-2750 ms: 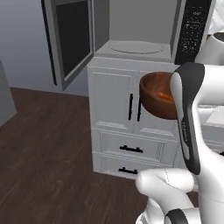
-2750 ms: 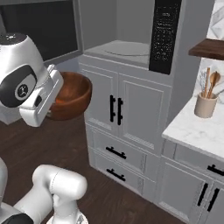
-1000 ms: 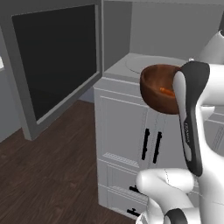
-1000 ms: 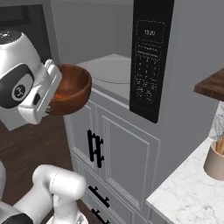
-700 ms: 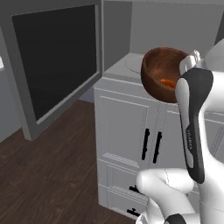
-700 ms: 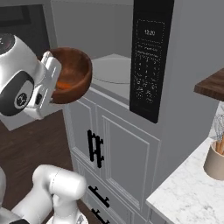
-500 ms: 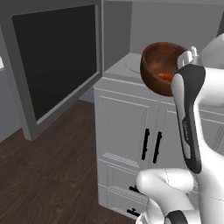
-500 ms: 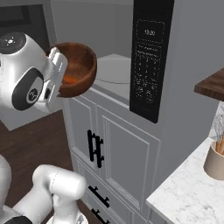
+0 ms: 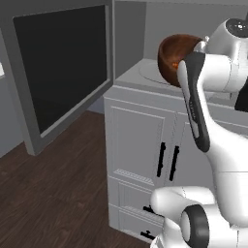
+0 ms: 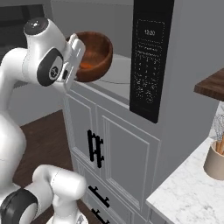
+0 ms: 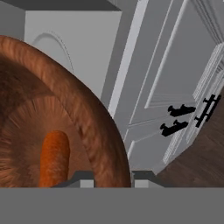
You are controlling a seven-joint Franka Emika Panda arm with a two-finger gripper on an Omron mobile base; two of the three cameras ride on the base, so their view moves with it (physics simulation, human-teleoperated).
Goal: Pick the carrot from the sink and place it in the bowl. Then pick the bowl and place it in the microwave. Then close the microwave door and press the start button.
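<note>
Hand view: gripper [image 11: 112, 175] pinching rim of large glossy reddish-brown wooden bowl [image 11: 65, 127], thin orange carrot [image 11: 54, 157] lying inside, bowl hovering at grey microwave [image 10: 118, 70] opening, dark-glass microwave door [image 9: 63, 72] standing open.

I see the microwave [image 10: 118, 83] cavity floor carrying its round turntable plate [image 9: 150, 72], flat on the light grey base. Right of it, my view shows a marble counter [image 10: 192, 197] bearing a utensil pot [image 10: 215, 162].

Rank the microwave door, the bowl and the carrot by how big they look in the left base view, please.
1. microwave door, by far the largest
2. bowl
3. carrot, a tiny orange spot inside the bowl
The door is nearer the camera, which enlarges it.
</note>
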